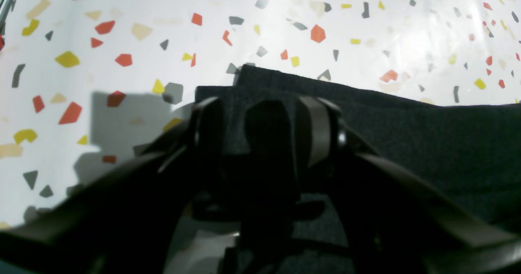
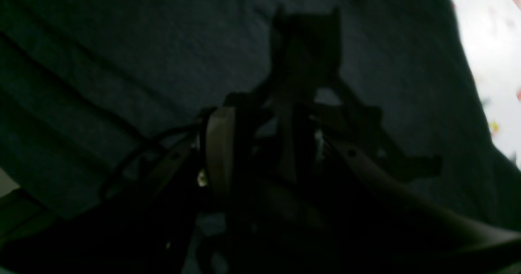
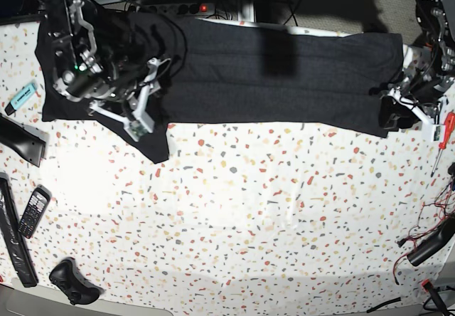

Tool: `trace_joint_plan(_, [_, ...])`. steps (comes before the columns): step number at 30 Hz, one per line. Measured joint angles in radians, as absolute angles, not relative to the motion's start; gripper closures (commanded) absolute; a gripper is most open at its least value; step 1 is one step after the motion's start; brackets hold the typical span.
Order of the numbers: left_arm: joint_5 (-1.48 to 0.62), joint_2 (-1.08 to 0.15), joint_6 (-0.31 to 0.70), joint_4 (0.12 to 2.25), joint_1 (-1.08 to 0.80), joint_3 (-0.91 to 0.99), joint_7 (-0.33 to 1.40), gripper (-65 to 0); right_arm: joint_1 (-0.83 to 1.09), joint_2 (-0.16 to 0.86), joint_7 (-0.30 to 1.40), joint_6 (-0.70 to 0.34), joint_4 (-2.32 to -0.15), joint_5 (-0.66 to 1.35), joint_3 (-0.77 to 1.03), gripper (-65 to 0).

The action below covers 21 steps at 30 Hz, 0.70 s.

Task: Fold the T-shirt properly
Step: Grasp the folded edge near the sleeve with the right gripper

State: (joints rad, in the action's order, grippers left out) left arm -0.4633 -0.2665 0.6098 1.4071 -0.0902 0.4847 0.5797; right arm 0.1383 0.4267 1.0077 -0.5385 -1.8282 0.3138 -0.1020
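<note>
While the black T-shirt [image 3: 277,74] lies stretched in a long band across the far side of the speckled table [image 3: 249,209], the right gripper [image 3: 135,106] sits over its end on the base view's left, above a flap of cloth hanging toward the camera; its wrist view is too dark to tell how the fingers stand. At the opposite end, the left gripper [image 1: 260,115] rests over the shirt's corner, fingers spread apart, holding nothing.
</note>
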Motion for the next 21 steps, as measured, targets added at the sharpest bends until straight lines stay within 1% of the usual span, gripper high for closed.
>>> trace_joint_plan(4, [-0.463, -0.266, 0.61, 1.407, -0.091, 0.485, 0.58, -27.5, 0.125, 0.427, 1.023, -0.539, -1.827, 0.316, -0.139, -22.7])
trace_joint_plan(7, [-0.463, -0.266, 0.61, 1.407, -0.091, 0.484, 0.58, -27.5, 0.125, 0.427, 1.09, -0.539, -1.827, 0.315, -0.138, -22.7])
trace_joint_plan(10, [-0.463, -0.266, 0.61, 1.407, -0.091, 0.484, 0.58, -27.5, 0.127, 0.429, 1.09, -0.538, -1.826, 0.312, -0.138, -22.5])
trace_joint_plan(12, [-0.463, -0.266, 0.61, 1.407, -0.091, 0.485, 0.58, -27.5, 0.127, 0.429, 1.09, -0.538, -1.826, 0.312, -0.138, -20.8])
trace_joint_plan(14, [-0.463, -0.266, 0.61, 1.407, -0.091, 0.485, 0.58, -27.5, 0.127, 0.429, 1.09, -0.539, -1.826, 0.307, -0.138, -20.5])
trace_joint_plan(17, [-0.463, -0.266, 0.61, 1.407, -0.091, 0.484, 0.584, -27.5, 0.127, 0.429, 1.09, -0.539, -1.826, 0.237, -0.138, -20.5])
trace_joint_plan(21, [-0.463, -0.266, 0.61, 1.407, -0.091, 0.485, 0.584, -27.5, 0.127, 0.429, 1.089, -0.512, -1.826, 0.21, -0.138, -20.5])
